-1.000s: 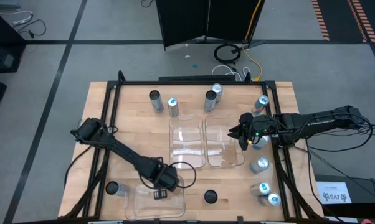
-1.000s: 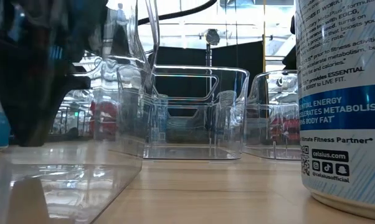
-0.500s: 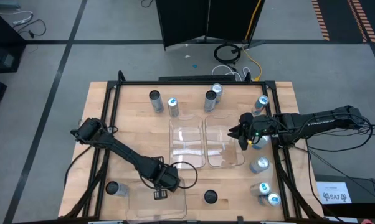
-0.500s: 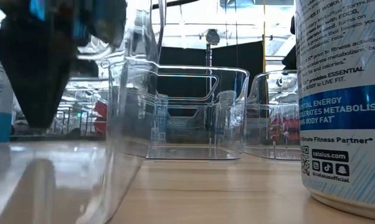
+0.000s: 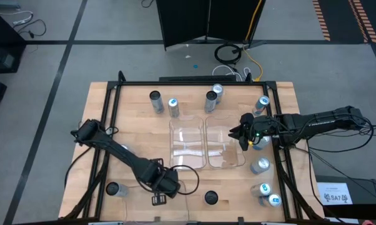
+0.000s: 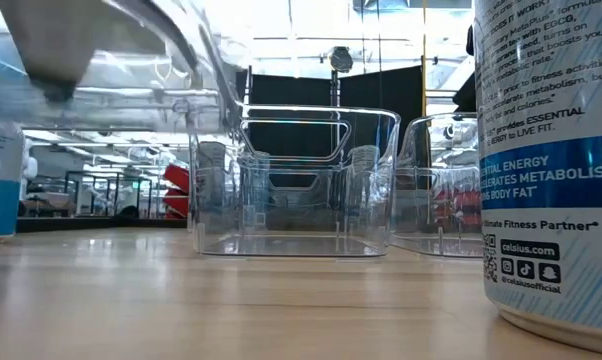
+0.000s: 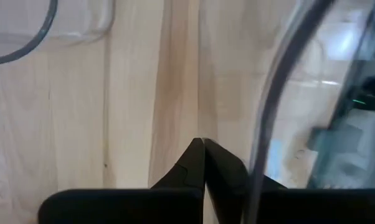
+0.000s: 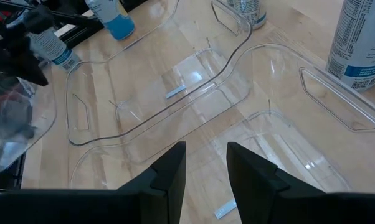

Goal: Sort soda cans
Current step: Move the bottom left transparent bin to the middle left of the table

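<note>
My left gripper [image 5: 158,199] is shut on a clear plastic tray [image 5: 175,201] near the table's front edge. The low view shows this tray [image 6: 181,60] raised and tilted. My right gripper [image 5: 245,139] is open and empty above the right one of two clear trays [image 5: 225,145] at the table's middle; its fingers show apart in its wrist view [image 8: 205,165]. Soda cans stand upright on the table: several along the far edge [image 5: 173,106], several at the right edge [image 5: 259,165], and two dark-topped ones near the front [image 5: 211,198]. My left gripper comes at the clear tray from above, fingers pointing down. In its wrist view the shut fingers [image 7: 203,149] sit next to the tray's curved wall [image 7: 268,106]. Which part lies between them is hidden. The tray hangs tilted, clear of the table.
The left middle tray [image 5: 187,144] sits beside the right one. A can [image 5: 115,189] stands left of the held tray. In the low view a large can [image 6: 551,160] stands close at the right. Bare wood lies between the middle trays and the front edge.
My left gripper has moved up and a little toward the table's near edge. It has carried the clear tray with it. The tray has risen off the table and tipped.
</note>
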Motion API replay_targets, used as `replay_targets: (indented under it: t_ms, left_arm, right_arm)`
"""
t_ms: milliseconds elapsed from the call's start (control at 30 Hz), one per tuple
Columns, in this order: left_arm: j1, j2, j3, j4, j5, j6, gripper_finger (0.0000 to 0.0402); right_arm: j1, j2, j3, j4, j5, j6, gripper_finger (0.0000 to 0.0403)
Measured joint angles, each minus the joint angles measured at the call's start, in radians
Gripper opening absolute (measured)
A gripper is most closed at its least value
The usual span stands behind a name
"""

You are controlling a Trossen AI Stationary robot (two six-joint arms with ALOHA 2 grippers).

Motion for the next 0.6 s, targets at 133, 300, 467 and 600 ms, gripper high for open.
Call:
replay_targets:
  t_ms: [133,300,467,600]
  left_arm:
    - [0.000,0.000,0.073,-0.086,-0.012,0.000,0.0009]
    - [0.000,0.000,0.178,-0.202,-0.038,-0.025,0.0008]
    - [0.001,0.000,0.288,-0.308,-0.111,-0.111,0.0008]
    - [0.015,0.000,0.364,-0.430,-0.195,-0.246,0.0008]
  right_arm:
    - [0.000,0.000,0.000,0.000,0.000,0.000,0.0107]
    - [0.000,0.000,0.000,0.000,0.000,0.000,0.0107]
    - [0.000,0.000,0.000,0.000,-0.001,-0.005,0.0107]
    - [0.000,0.000,0.000,0.000,-0.001,-0.006,0.0107]
